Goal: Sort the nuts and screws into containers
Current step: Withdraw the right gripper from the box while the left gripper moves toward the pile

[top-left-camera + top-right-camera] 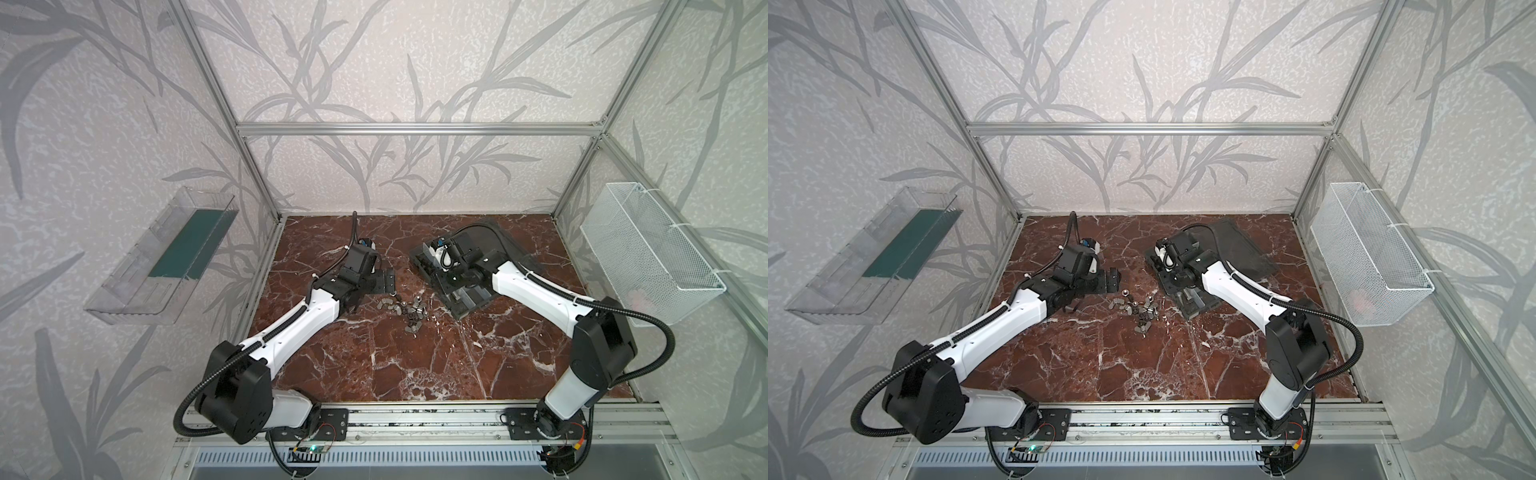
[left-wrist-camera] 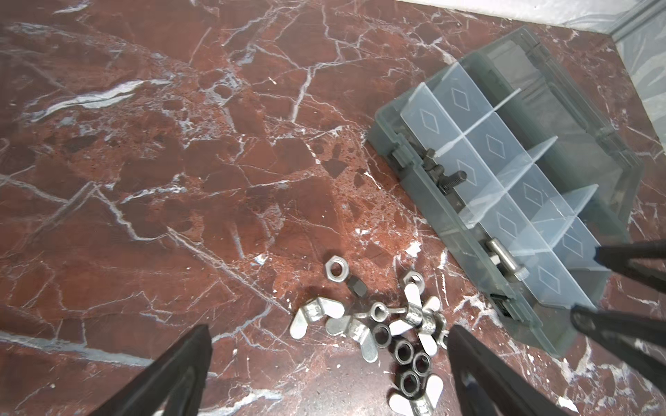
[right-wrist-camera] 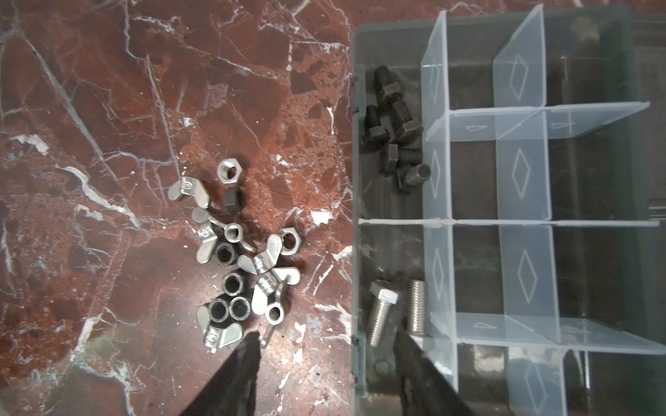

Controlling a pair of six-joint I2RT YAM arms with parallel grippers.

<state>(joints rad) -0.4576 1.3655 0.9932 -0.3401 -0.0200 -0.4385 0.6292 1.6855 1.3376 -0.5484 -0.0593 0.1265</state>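
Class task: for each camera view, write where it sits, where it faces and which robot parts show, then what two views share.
Both top views: high at the front, looking down on the red marble tabletop; left arm and right arm show.
Left wrist: low over loose silver and black nuts, facing down; left gripper shows.
Right wrist: above the dark-grey plastic organizer box, looking down; right gripper shows.
Wrist views share nuts and box.

The nuts [image 1: 409,309] lie heaped on the bench [image 1: 415,365], just left of the containers [image 1: 469,303], two of which hold the screws [image 3: 402,115].
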